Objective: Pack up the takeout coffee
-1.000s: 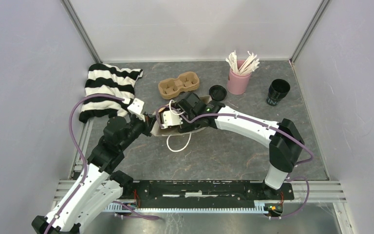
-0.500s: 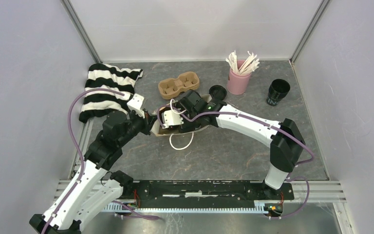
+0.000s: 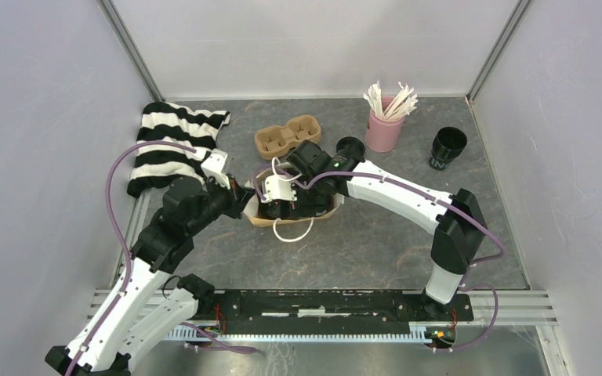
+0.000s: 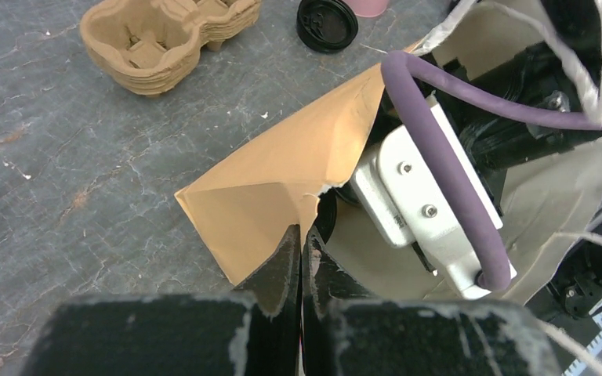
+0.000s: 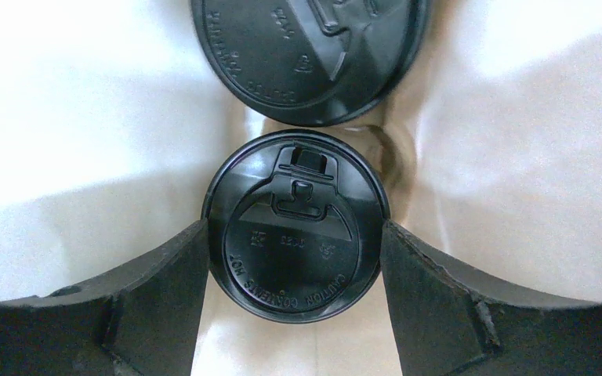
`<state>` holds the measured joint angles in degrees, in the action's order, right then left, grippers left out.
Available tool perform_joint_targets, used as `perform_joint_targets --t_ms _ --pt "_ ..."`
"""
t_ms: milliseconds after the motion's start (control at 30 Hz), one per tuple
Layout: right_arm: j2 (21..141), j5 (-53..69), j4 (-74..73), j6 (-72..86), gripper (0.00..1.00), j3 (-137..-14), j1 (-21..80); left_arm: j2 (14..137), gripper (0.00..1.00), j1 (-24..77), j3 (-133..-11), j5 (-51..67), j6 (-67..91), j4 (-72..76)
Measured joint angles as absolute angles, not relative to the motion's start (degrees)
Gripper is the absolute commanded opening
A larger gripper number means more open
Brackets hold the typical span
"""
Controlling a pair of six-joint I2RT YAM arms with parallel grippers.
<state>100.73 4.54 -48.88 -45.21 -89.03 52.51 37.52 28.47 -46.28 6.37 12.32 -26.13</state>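
Observation:
A brown paper bag [image 3: 252, 210] with white handles stands open at the table's middle. My left gripper [image 4: 302, 235] is shut on the bag's torn near rim [image 4: 282, 180] and holds it open. My right gripper [image 5: 294, 229] reaches down inside the bag, and its fingers touch both sides of a lidded black coffee cup [image 5: 295, 258]. A second lidded black cup [image 5: 306, 55] sits just beyond it in the bag. In the top view the right wrist [image 3: 313, 160] hides both cups.
A brown pulp carrier [image 3: 288, 135] lies behind the bag. A loose black lid [image 3: 350, 146] and a pink cup of white sticks [image 3: 384, 125] are at the back right. An open black cup [image 3: 447, 147] stands far right. A striped cloth [image 3: 172, 145] lies at left.
My right gripper has shifted level inside the bag with the cup. The bag now stands more upright and open. My left gripper has kept its hold on the rim.

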Motion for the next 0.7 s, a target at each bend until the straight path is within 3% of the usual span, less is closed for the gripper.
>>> perform_joint_targets --t_ms 233,400,633,667,700 --pt "102.98 7.51 -49.84 -42.39 0.47 -89.03 52.49 38.79 0.02 28.47 -47.24 4.01 13.85 -27.53" --pt "105.08 7.53 -48.47 -41.01 0.57 -90.02 52.51 41.06 0.02 28.47 -48.4 2.02 13.87 -27.73" --pt "106.02 5.54 -47.97 -39.05 0.79 -91.33 52.8 42.06 0.02 28.47 -49.01 1.48 13.87 -27.81" --pt "106.02 4.86 -48.03 -38.76 0.84 -91.39 53.01 42.06 0.02 28.47 -49.01 1.45 13.87 -27.81" --pt "106.0 4.34 -48.1 -38.54 0.97 -91.39 53.19 42.11 0.02 28.47 -49.01 1.45 13.87 -27.81"
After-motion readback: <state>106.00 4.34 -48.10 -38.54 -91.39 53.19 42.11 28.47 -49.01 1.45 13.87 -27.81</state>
